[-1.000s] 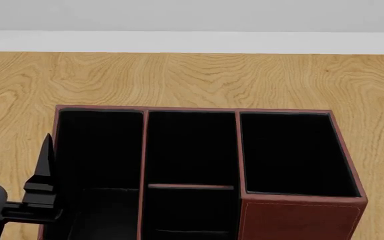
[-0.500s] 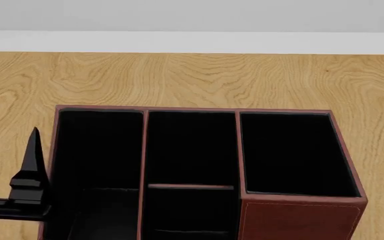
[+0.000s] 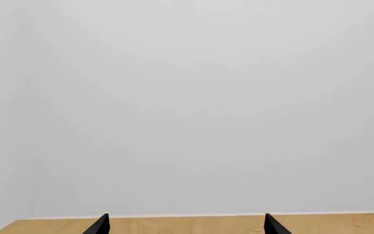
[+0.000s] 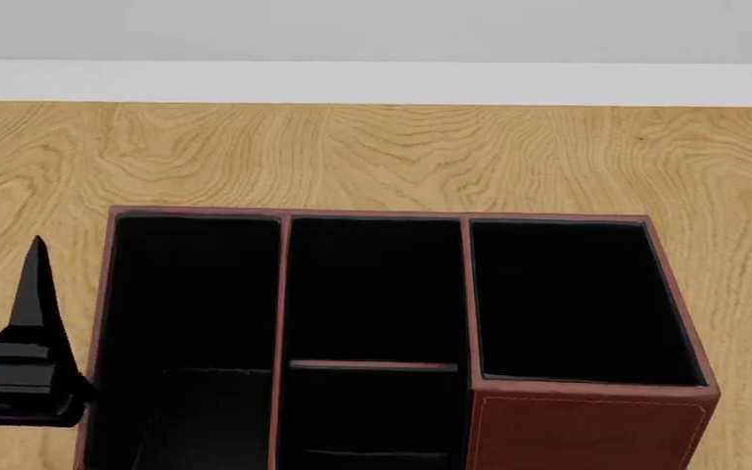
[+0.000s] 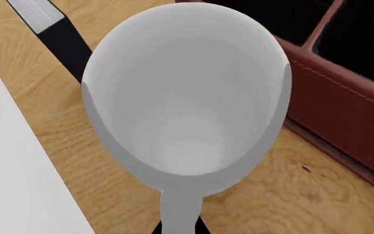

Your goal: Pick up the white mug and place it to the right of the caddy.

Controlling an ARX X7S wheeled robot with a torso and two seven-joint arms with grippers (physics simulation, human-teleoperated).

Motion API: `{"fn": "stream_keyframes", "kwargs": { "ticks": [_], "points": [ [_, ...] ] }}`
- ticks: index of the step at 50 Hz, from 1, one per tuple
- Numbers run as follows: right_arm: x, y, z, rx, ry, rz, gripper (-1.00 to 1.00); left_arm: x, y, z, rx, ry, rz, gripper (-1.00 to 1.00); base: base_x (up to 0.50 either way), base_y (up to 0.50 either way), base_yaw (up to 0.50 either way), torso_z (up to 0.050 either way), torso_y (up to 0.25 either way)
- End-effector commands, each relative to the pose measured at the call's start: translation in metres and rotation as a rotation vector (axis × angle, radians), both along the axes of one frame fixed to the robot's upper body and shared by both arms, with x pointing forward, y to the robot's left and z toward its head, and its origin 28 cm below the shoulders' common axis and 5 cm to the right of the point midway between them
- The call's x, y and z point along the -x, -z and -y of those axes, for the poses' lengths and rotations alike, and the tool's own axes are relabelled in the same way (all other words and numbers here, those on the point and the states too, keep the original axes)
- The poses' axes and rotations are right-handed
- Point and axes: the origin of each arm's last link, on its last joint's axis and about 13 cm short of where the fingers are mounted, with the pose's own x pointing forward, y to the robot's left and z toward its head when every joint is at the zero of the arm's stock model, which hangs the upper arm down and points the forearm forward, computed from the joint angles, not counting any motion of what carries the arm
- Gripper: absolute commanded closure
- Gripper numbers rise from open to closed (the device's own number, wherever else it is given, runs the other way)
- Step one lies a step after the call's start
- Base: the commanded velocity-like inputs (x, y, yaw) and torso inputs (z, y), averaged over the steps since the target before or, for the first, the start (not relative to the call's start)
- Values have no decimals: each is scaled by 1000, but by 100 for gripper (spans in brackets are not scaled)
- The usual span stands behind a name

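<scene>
The white mug [image 5: 187, 97] fills the right wrist view, its pale grey inside facing the camera. Its handle runs down between the black jaws of my right gripper [image 5: 180, 227], which is shut on it. The mug is over the wooden table, close beside the red-brown outer wall of the caddy [image 5: 343, 107]. In the head view the caddy [image 4: 586, 421] fills the lower middle; the mug and the right gripper are out of that view. My left gripper [image 4: 34, 294] is just left of the caddy, open and empty, its fingertips [image 3: 101, 224] wide apart.
A small black book-like box with a white edge [image 5: 57, 29] lies on the table beyond the mug. A white area [image 5: 11, 170] borders the wood beside the mug. Wooden table [image 4: 376, 157] stretches behind the caddy to a white wall.
In the head view my left gripper has moved left, away from the caddy's left wall. The caddy has not moved.
</scene>
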Motion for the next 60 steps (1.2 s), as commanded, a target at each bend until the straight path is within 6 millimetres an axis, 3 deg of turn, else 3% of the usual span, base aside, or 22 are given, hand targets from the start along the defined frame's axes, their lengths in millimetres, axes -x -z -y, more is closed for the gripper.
{"fn": "stream_keyframes", "kwargs": {
  "ticks": [1, 37, 60],
  "points": [
    [4, -8, 1, -5, -7, 34, 100, 10, -10, -5, 11, -38, 54, -100, 0, 0, 0, 0, 0],
    [19, -52, 9, -25, 37, 216, 100, 10, -12, -9, 12, -61, 64, -100, 0, 0, 0, 0, 0],
    [11, -67, 17, -41, 104, 270, 100, 10, -11, -11, 21, -60, 63, -100, 0, 0, 0, 0, 0]
  ]
}}
